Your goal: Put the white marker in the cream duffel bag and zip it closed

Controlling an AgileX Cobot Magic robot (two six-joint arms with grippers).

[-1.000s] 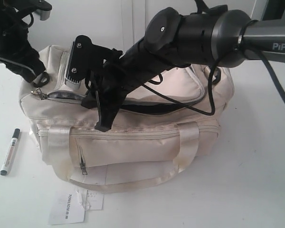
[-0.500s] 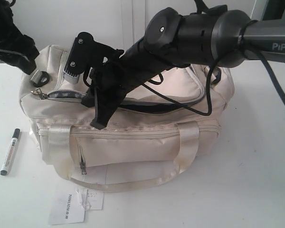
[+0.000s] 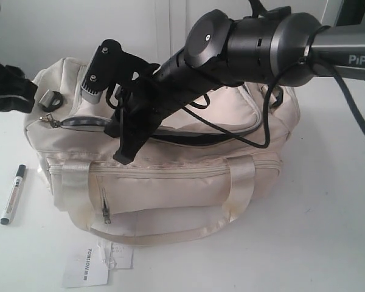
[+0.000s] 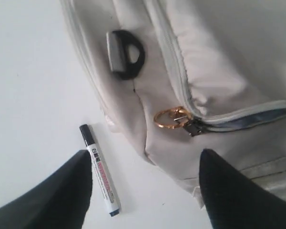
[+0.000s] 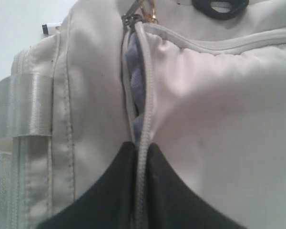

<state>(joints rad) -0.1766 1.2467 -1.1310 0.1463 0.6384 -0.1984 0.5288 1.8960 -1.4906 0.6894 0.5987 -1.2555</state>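
The white marker (image 3: 12,194) lies flat on the table to the left of the cream duffel bag (image 3: 170,188), apart from it. My left gripper (image 3: 15,94) hovers open above the table at the bag's left end. In the left wrist view the white marker (image 4: 100,176) lies just inside one dark finger (image 4: 62,195), untouched, and the gold zipper ring (image 4: 171,117) shows on the bag's end (image 4: 162,143). My right gripper (image 5: 141,148) reaches across the bag top and is shut on the zipper edge (image 5: 142,95). The main zip gapes, showing grey lining (image 3: 194,137).
A white paper hangtag (image 3: 86,267) lies on the table in front of the bag. A black D-ring (image 4: 126,52) sits on the bag's left end. The front strap handle (image 3: 170,234) loops onto the table. The right arm (image 3: 261,42) spans above the bag.
My left gripper has pulled away from the bag's D-ring end toward the left and now looks down on the marker. The right gripper shifted slightly left along the zip, still pinching it.
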